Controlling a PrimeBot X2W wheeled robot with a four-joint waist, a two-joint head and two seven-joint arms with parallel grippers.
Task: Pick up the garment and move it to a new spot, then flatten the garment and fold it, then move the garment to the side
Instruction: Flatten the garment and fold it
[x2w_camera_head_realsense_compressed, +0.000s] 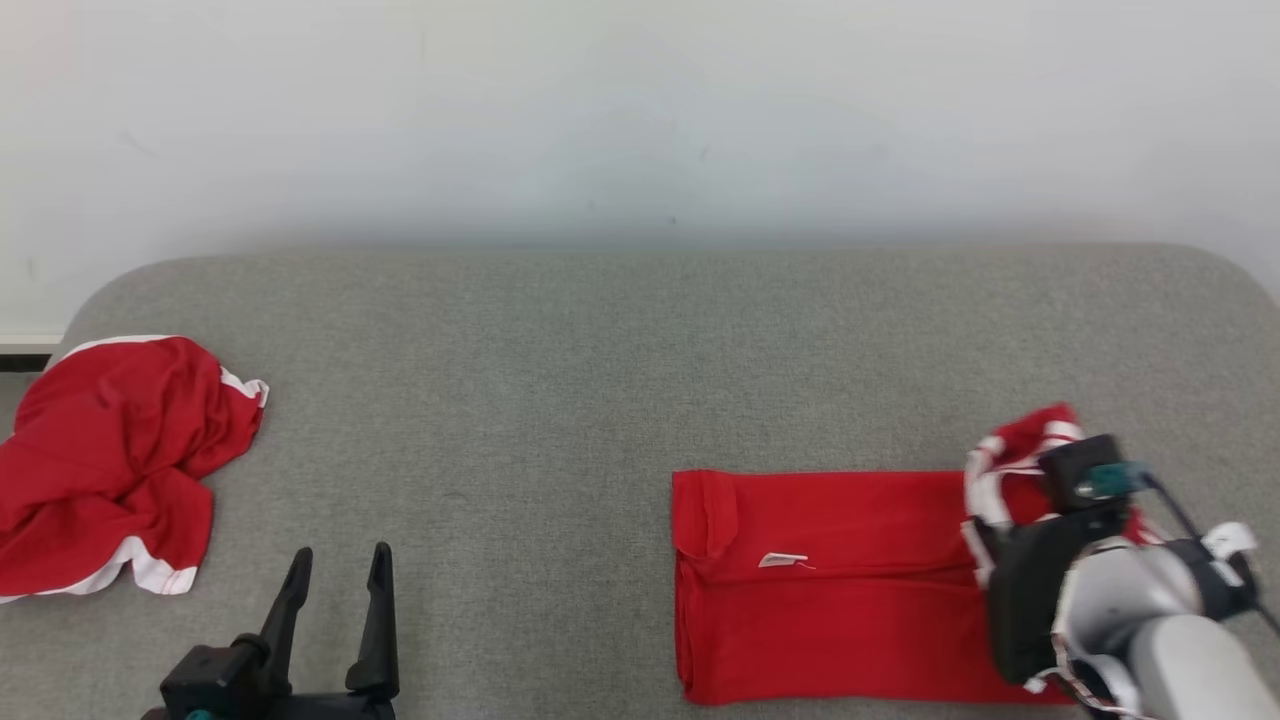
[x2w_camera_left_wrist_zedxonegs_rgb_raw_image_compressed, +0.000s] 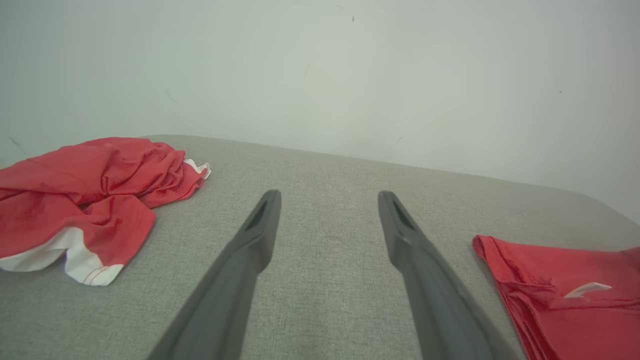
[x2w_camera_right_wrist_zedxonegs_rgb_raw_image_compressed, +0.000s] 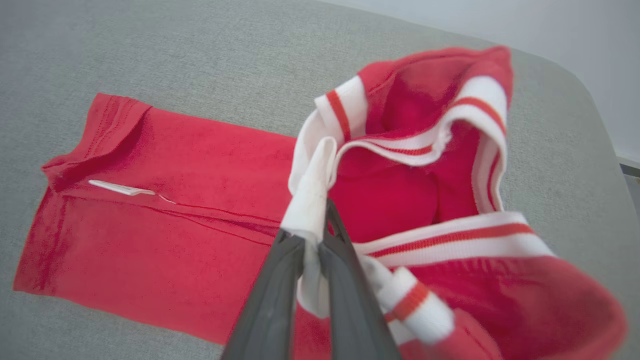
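Right gripper clamped on the garment by its white-banded edge, raised apparently for folding; left gripper, well left of the garment, stands parted, idle.

Grey fabric surface; plain white wall behind.
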